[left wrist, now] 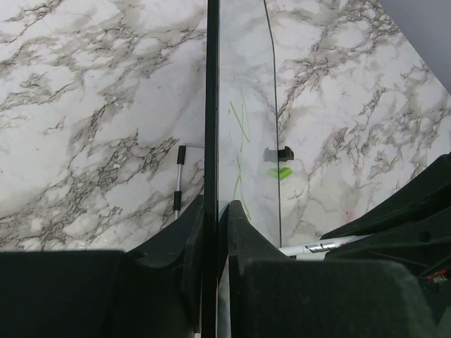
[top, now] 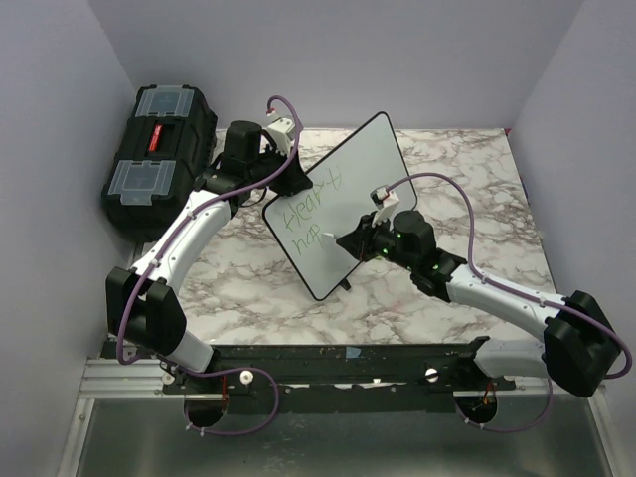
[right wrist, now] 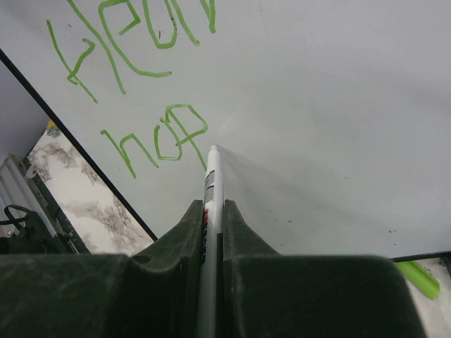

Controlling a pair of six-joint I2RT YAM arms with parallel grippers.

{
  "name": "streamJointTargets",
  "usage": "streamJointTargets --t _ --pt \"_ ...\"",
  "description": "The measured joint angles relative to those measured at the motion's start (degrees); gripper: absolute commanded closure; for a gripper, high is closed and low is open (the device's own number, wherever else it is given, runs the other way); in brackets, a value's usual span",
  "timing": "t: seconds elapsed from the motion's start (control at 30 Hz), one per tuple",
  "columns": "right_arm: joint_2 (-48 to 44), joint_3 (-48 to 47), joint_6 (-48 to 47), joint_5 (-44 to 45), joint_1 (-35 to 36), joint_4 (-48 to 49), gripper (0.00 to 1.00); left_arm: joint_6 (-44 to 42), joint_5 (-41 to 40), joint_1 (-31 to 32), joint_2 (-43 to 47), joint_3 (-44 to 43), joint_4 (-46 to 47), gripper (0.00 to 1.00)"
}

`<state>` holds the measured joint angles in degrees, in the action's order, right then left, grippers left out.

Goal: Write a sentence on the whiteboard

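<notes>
1. Top external view: found the flat white rectangular whiteboard (top: 368, 169), round-cornered and thinly edged in black, raised on a tilt over the middle of the marble-patterned table (top: 467, 169), written face turned toward the right arm. Could not tell whether its near corner rested on the tabletop.
2. Left wrist view: saw the left gripper (left wrist: 213, 211) clamped on the board's thin edge, one finger on each face, holding it steady.
3. Right wrist view: saw the right gripper (right wrist: 213, 215) closed tight around a slim white marker pen (right wrist: 211, 172), tip aimed at the board just right of the last green letters. Could not confirm contact.
4. Read the green handwritten sentence (right wrist: 158, 134) as two lines so far, the lower one short and ending beside the pen tip.
5. Judged the step in hand as mid-writing on the second line, apparently unfinished.
6. Judged the next move to call for light, even pressure, a stroke rightward into bare white, and a firm left-hand hold against the push.
7. Noted a black plastic toolbox (top: 159, 149) by the table's far left corner, apart from the work.
</notes>
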<state>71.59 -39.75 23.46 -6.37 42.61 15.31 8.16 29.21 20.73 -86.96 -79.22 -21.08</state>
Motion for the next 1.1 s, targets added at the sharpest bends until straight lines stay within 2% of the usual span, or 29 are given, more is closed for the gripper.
streamJointTargets --t 1.1 --pt "2.01 -1.51 -0.57 4.59 0.72 0.68 0.99 0.00 0.17 -0.48 -0.07 0.37 0.22 1.00"
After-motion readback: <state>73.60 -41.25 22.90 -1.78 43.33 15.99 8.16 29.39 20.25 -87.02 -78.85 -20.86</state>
